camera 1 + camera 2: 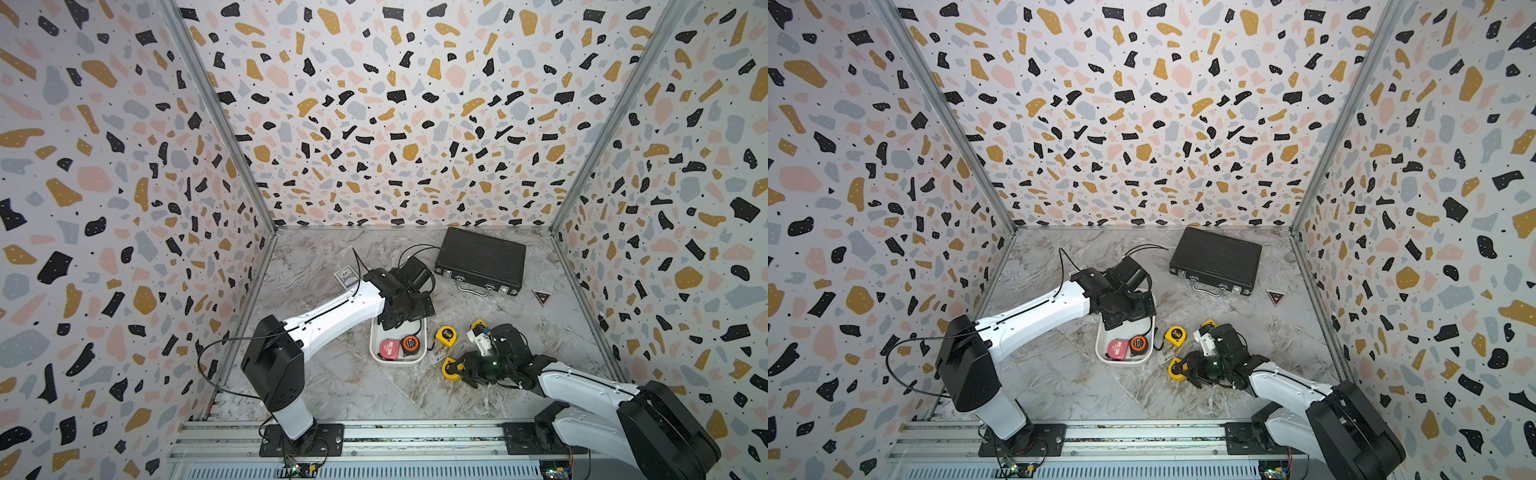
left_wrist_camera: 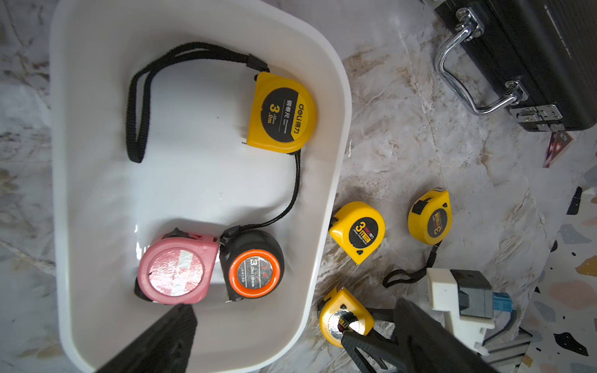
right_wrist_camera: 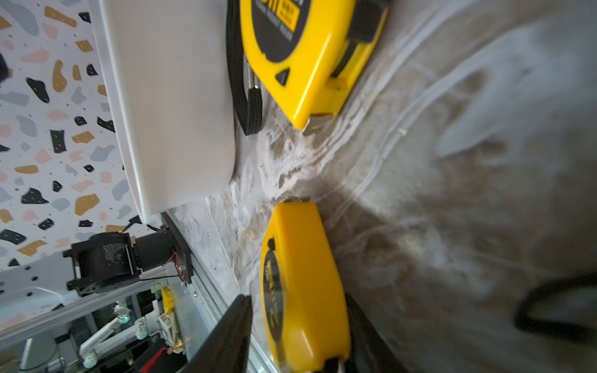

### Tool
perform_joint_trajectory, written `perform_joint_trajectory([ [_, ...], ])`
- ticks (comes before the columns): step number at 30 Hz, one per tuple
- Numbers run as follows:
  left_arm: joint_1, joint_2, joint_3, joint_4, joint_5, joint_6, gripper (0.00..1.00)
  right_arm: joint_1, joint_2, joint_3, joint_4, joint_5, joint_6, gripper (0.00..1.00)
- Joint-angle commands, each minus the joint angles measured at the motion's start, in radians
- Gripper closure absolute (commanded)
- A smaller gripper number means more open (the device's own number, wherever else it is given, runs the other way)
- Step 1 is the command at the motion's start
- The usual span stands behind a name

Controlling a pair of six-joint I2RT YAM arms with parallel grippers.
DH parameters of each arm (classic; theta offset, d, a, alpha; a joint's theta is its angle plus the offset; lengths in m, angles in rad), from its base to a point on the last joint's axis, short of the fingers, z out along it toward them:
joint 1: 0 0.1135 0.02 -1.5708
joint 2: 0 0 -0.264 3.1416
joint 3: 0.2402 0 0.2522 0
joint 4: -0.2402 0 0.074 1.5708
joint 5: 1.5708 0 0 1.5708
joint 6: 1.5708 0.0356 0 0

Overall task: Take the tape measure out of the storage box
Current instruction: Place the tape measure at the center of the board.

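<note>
The storage box (image 1: 376,337) (image 2: 332,193) is a white tray. In the left wrist view it holds a yellow tape measure (image 2: 281,113), a pink one (image 2: 176,269) (image 1: 389,348) and a black-and-orange one (image 2: 253,264) (image 1: 410,344). My left gripper (image 1: 392,321) (image 2: 297,348) hangs open over the tray's far end and hides the yellow one in both top views. To the right of the tray, another yellow tape measure (image 1: 451,369) (image 3: 303,284) lies on the table between the fingers of my right gripper (image 1: 457,368) (image 3: 297,339). A gap shows between one finger and its labelled face.
Two more yellow tape measures (image 1: 446,336) (image 1: 478,325) lie on the marble table right of the tray, the farther one partly behind my right wrist. A black ribbed case (image 1: 480,261) sits at the back right. A card (image 1: 344,277) and a triangular tag (image 1: 541,297) lie nearby.
</note>
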Motion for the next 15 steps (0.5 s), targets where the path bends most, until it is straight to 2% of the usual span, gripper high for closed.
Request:
perform_joint_trajectory([
  [1, 0.009, 0.000, 0.013, -0.025, -0.029, 0.033, 0.00, 0.005, -0.049, 0.063, -0.127, 0.030, -0.067, 0.46],
  [6, 0.014, 0.026, 0.018, -0.043, -0.059, 0.063, 0.00, 0.005, -0.101, 0.104, -0.277, 0.080, -0.115, 0.37],
  [15, 0.041, 0.095, 0.045, -0.066, -0.115, 0.128, 0.00, 0.006, -0.174, 0.149, -0.432, 0.161, -0.154, 0.33],
])
